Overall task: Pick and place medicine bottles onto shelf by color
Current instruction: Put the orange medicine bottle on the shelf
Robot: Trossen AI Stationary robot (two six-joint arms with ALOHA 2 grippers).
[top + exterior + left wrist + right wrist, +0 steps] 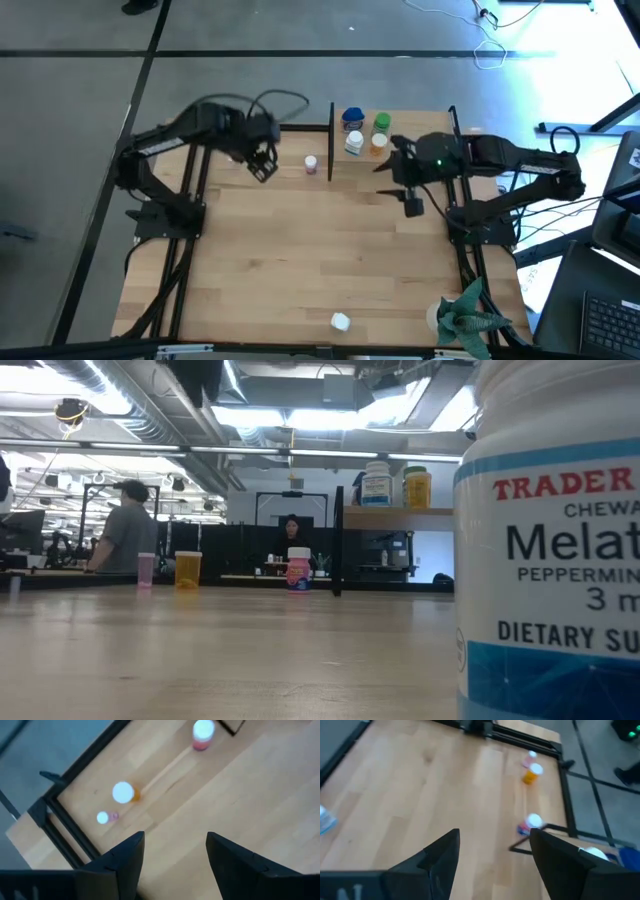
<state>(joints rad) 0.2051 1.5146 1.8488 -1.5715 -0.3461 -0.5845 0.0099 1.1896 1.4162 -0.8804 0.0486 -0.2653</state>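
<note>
The shelf (pixel 415 125) stands at the table's far edge and carries a blue (pixel 351 118), a green (pixel 381 122), a white (pixel 354 143) and an orange bottle (pixel 378 143). A pink bottle (pixel 311 163) stands upright on the table just left of the shelf. My left gripper (pixel 264 168) hovers open left of it. Its wrist view shows an orange bottle (pixel 123 792) and a tiny pink one (pixel 102 817) below it. My right gripper (pixel 413 207) hangs open in front of the shelf. A white bottle (pixel 341 321) sits near the near edge.
A green paper-like plant (pixel 470 320) lies at the near right corner. The low view is partly blocked by the white labelled bottle (pixel 550 560) close to the camera. Black frame rails (pixel 190 230) run along both table sides. People stand in the room behind.
</note>
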